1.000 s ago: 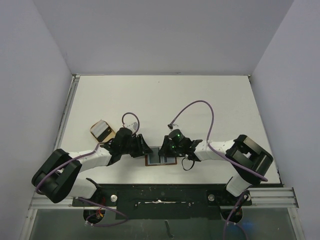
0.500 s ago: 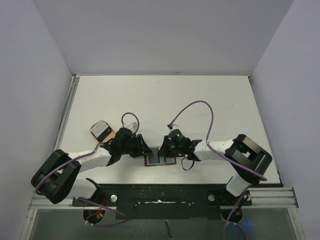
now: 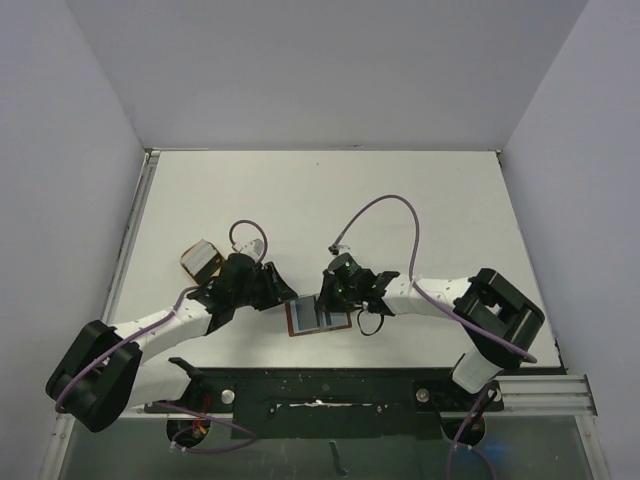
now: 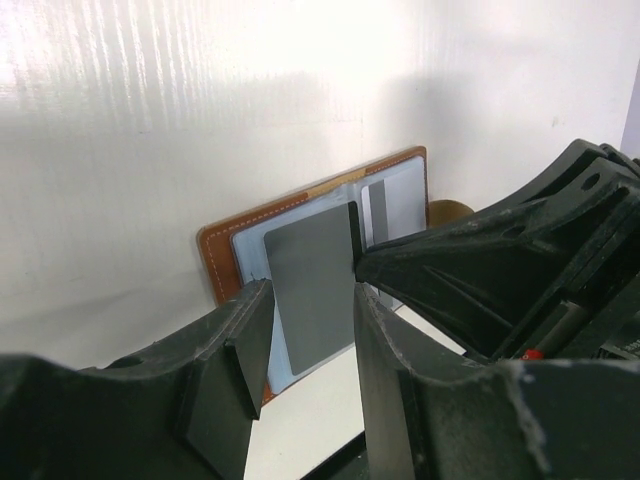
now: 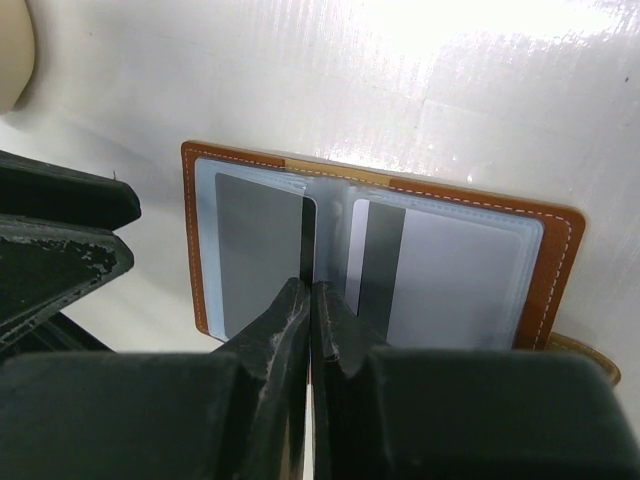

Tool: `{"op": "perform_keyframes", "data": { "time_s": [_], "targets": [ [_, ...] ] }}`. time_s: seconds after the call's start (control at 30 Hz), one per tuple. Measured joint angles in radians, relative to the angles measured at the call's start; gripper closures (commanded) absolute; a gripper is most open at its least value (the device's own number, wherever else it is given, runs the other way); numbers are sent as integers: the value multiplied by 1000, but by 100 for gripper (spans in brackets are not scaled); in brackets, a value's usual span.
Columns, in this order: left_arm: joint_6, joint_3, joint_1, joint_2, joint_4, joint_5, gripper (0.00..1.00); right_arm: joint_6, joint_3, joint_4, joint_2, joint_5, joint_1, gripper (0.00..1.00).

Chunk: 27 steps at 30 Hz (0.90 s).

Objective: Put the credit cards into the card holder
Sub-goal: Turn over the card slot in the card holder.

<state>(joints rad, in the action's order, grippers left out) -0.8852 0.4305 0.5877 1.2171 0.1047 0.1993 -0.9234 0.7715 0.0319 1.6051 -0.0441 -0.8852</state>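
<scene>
The credit cards look thin, stiff, light and slick-faced, so I judge them easier to slide by an edge than to pinch from above. The card holder [image 5: 560, 262] is soft leather that probably wants to fold shut unless pinned at its spine. It lies open on the table [image 3: 330, 200] between the two arms, with a brown rim, pale stitching and pale blue sleeves inside. A plain grey card [image 5: 255, 250] sits on the half nearer the left arm; whether it is fully tucked in I cannot tell. A striped card [image 5: 440, 285] looks seated in the other sleeve. The right tool [image 5: 310, 300] looks clenched on the holder, its tips at the centre fold. The left tool [image 4: 306, 315] is released, fingers [image 4: 245, 335] apart, low beside the grey card. A tan dish [image 3: 200, 260] sits off beyond the left tool
</scene>
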Motion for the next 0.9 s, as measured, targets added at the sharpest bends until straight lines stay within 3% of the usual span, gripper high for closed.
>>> {"op": "perform_keyframes", "data": {
  "time_s": [0.27, 0.43, 0.9],
  "targets": [
    [-6, 0, -13, -2, -6, 4, 64, 0, 48, 67, 45, 23, -11, 100],
    [-18, -5, -13, 6, 9, 24, 64, -2, 71, 72, 70, 26, -19, 93],
    [-32, -56, -13, 53, 67, 49, 63, -19, 66, 56, 73, 27, -22, 99]
  ]
}}
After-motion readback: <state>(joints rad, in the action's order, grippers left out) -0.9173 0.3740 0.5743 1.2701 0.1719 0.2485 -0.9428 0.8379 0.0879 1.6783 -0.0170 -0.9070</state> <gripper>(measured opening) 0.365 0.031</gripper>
